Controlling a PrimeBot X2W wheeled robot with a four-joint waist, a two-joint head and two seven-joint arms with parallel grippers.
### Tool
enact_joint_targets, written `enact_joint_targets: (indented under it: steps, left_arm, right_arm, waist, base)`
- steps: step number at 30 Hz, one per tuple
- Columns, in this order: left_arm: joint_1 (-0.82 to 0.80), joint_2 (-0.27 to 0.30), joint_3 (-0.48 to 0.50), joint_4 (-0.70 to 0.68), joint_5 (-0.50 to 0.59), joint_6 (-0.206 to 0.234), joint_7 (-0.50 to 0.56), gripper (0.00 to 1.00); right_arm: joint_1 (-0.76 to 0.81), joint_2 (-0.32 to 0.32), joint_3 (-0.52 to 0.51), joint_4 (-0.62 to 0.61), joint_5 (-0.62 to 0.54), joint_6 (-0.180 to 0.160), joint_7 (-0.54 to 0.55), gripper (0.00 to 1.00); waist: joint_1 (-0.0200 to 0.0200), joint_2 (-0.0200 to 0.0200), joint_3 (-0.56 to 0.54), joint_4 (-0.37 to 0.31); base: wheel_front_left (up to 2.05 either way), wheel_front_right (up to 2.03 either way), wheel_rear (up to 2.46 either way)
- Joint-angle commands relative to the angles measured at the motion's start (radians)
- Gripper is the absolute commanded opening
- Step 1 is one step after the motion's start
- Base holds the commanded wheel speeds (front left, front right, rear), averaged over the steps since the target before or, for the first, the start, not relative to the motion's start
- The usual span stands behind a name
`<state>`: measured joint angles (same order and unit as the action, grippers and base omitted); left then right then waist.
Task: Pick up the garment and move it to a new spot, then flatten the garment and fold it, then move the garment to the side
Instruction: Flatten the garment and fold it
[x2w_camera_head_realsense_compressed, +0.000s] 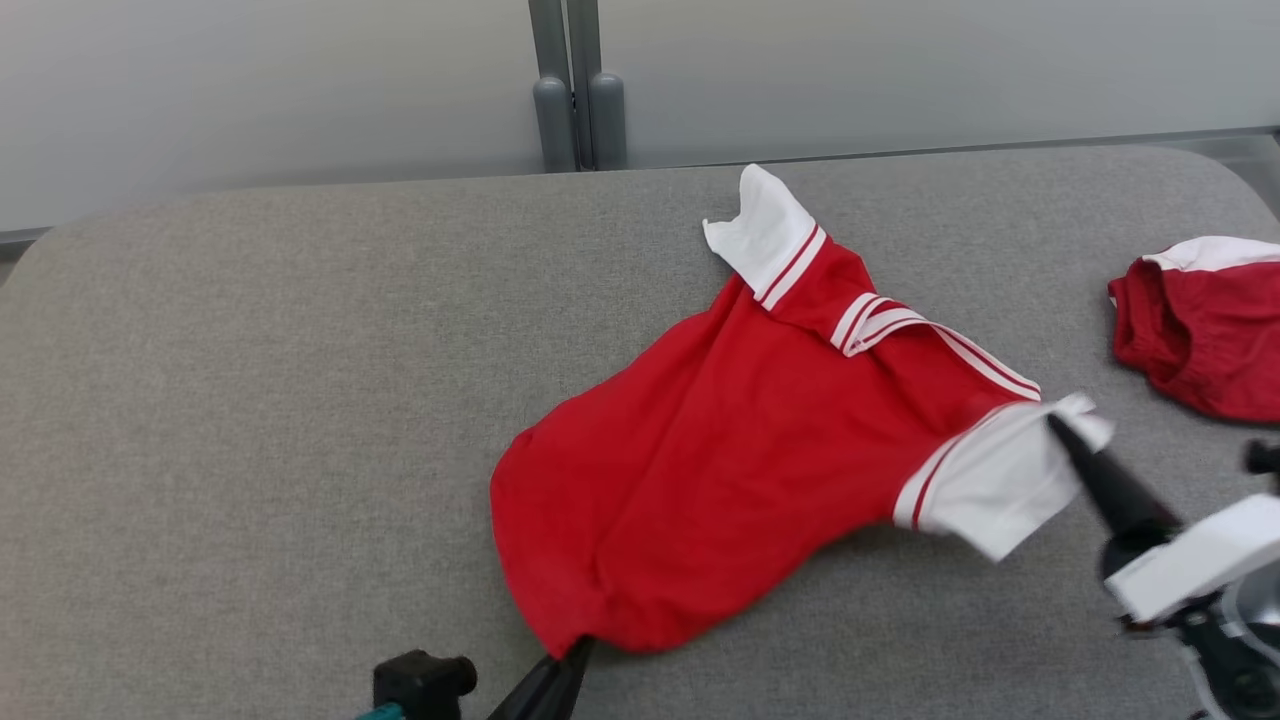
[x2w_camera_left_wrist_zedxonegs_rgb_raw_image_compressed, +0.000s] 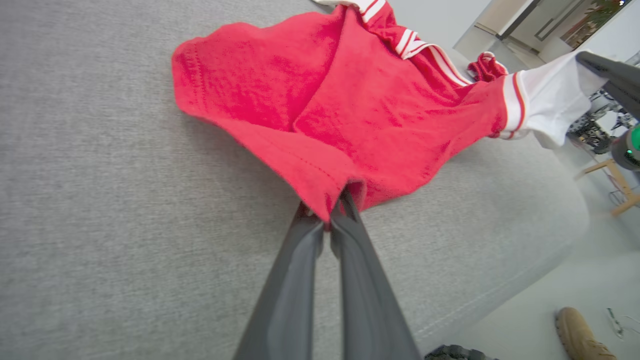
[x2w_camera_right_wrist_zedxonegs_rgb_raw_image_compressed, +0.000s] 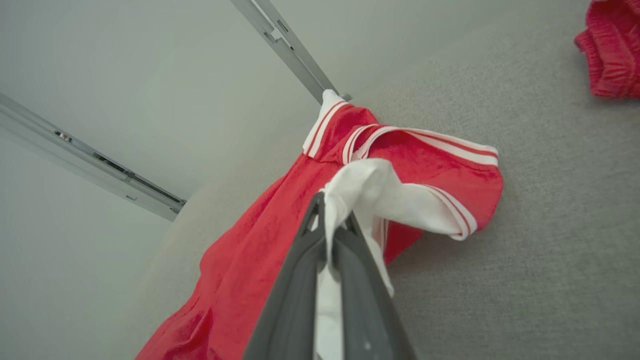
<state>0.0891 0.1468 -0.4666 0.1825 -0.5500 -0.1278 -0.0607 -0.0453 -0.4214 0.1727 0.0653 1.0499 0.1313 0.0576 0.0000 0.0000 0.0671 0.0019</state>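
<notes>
Garment (x2w_camera_head_realsense_compressed: 740, 440): red shirt with white sleeves, on the grey padded table (x2w_camera_head_realsense_compressed: 250, 400), a bit right of the middle, held at two ends and partly lifted.

Nearest first. Left gripper (x2w_camera_left_wrist_zedxonegs_rgb_raw_image_compressed: 332, 217) at the close edge, fingers squeezed together on a corner of the red bottom hem (x2w_camera_left_wrist_zedxonegs_rgb_raw_image_compressed: 280, 150). No gap to see between them. Cloth bunched at the pinch and raised a little off the table.

Next, the big red body. Sags in the middle, with soft wrinkles from hem to shoulder. Rests on the table on the left side. Lifts on the right side, with a shadow under it.

Further right, right gripper (x2w_camera_right_wrist_zedxonegs_rgb_raw_image_compressed: 332, 220), also pressed tight, with the white near sleeve (x2w_camera_head_realsense_compressed: 1000, 480) caught between the fingers. Sleeve drawn up and out.

Further back, collar (x2w_camera_head_realsense_compressed: 885, 318) with white stripes, then the other white sleeve (x2w_camera_head_realsense_compressed: 765, 235), crumpled, with its end curled up.

Far right, well apart: another red and white cloth (x2w_camera_head_realsense_compressed: 1210, 330). At the very back, two grey posts (x2w_camera_head_realsense_compressed: 578, 110) by the pale wall (x2w_camera_head_realsense_compressed: 250, 90).

Looks like the end of the moving step or the start of the flattening step; hard to say which. Not flat yet, not folded yet. Next move probably calls for firm pinches at both ends, a gentle pull apart to stretch out the wrinkles, then a slow drop onto the table. Also some smoothing of the far sleeve before any fold.
</notes>
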Motion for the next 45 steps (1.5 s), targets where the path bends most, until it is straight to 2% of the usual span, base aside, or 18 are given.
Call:
enact_joint_targets:
  steps: [1,4,7,9,12,14,16,19,21,23,25,26,30,32,35,37,40,45]
  left_arm:
    - [0.018,0.069,-0.017,-0.118,-0.076,-0.003,0.039,0.00]
    - [0.043,0.182,-0.035,-0.391,-0.216,-0.003,0.143,0.00]
    - [0.041,0.304,0.010,-0.656,-0.324,-0.003,0.262,0.00]
    - [0.003,0.355,0.055,-0.795,-0.411,0.001,0.331,0.00]
    - [-0.109,0.412,0.135,-0.914,-0.534,0.019,0.425,0.00]
    - [-0.235,0.433,0.177,-0.928,-0.616,0.031,0.493,0.00]
    - [-0.405,0.451,0.216,-0.875,-0.668,0.050,0.556,0.00]
    - [-0.706,0.423,0.221,-0.707,-0.663,0.079,0.623,0.00]
    - [-0.910,0.387,0.210,-0.556,-0.621,0.098,0.634,0.00]
    - [-1.102,0.345,0.193,-0.402,-0.548,0.097,0.613,0.00]
    - [-1.264,0.298,0.179,-0.243,-0.482,0.096,0.566,0.00]
    - [-1.352,0.276,0.186,-0.160,-0.423,0.100,0.508,0.00]
    - [-1.600,0.223,0.159,0.100,-0.261,0.079,0.325,0.00]
    - [-1.673,0.193,0.166,0.197,-0.210,0.071,0.209,0.00]
    - [-1.711,0.179,0.140,0.322,-0.155,0.039,0.077,0.00]
    - [-1.679,0.179,0.092,0.390,-0.129,0.016,0.025,0.00]
    - [-1.578,0.169,0.052,0.462,-0.132,0.003,-0.052,0.00]
    - [-1.356,0.204,-0.018,0.458,-0.181,-0.003,-0.111,0.00]
  right_arm:
    - [0.045,-0.054,-0.066,-0.109,0.085,-0.001,0.008,0.00]
    - [0.101,-0.103,-0.199,-0.339,0.236,0.000,0.015,0.00]
    - [0.126,-0.145,-0.351,-0.509,0.358,0.000,0.027,0.00]
    - [0.106,-0.172,-0.427,-0.577,0.434,0.000,0.049,0.00]
    - [0.049,-0.241,-0.496,-0.610,0.506,0.000,0.098,0.00]
    - [-0.011,-0.302,-0.505,-0.574,0.516,-0.001,0.134,0.00]
    - [-0.108,-0.368,-0.487,-0.502,0.510,0.000,0.161,0.00]
    - [-0.322,-0.451,-0.417,-0.340,0.460,0.000,0.195,0.00]
    - [-0.519,-0.466,-0.342,-0.217,0.401,-0.001,0.221,0.00]
    - [-0.758,-0.421,-0.261,-0.077,0.301,-0.001,0.249,0.00]
    - [-1.017,-0.312,-0.197,0.070,0.163,-0.001,0.269,0.00]
    - [-1.154,-0.234,-0.174,0.151,0.079,0.000,0.277,0.00]
    - [-1.516,0.001,-0.188,0.384,-0.220,-0.001,0.194,0.00]
    - [-1.601,0.085,-0.215,0.455,-0.315,-0.001,0.134,0.00]
    - [-1.635,0.173,-0.236,0.500,-0.375,-0.001,0.071,0.00]
    - [-1.580,0.200,-0.220,0.494,-0.390,-0.001,0.056,0.00]
    - [-1.416,0.202,-0.201,0.448,-0.360,-0.001,0.052,0.00]
    - [-1.062,0.193,-0.190,0.309,-0.270,-0.001,0.039,0.00]
  waist:
    - [0.0000,0.0000,0.006,-0.003]
    - [0.0000,0.0000,0.020,-0.010]
    - [0.0000,0.0000,0.042,-0.018]
    - [0.0000,0.0000,0.066,-0.021]
    - [0.0000,0.0000,0.126,-0.021]
    - [0.0000,0.0000,0.185,-0.016]
    - [0.0000,0.0000,0.256,-0.009]
    - [0.0000,0.0000,0.378,0.008]
    - [0.0000,0.0000,0.458,0.015]
    - [0.0000,0.0000,0.530,0.019]
    - [0.0000,0.0000,0.586,0.015]
    - [0.0000,0.0000,0.609,0.008]
    - [0.0000,0.0000,0.678,-0.024]
    - [0.0000,0.0000,0.697,-0.035]
    - [0.0000,0.0000,0.698,-0.040]
    - [0.0000,0.0000,0.683,-0.042]
    - [0.0000,0.0000,0.643,-0.035]
    - [0.0000,0.0000,0.577,-0.030]
  base:
    - [0.00,0.00,0.00]
    - [0.00,0.00,0.00]
    - [0.00,0.00,0.00]
    - [0.00,0.00,0.00]
    - [0.00,0.00,0.00]
    - [0.00,0.00,0.00]
    - [0.00,0.00,0.00]
    - [0.00,0.00,0.00]
    - [0.00,0.00,0.00]
    - [0.00,0.00,0.00]
    - [0.00,0.00,0.00]
    - [0.00,0.00,0.00]
    - [0.00,0.00,0.00]
    - [0.00,0.00,0.00]
    - [0.00,0.00,0.00]
    - [0.00,0.00,0.00]
    - [0.00,0.00,0.00]
    - [0.00,0.00,0.00]
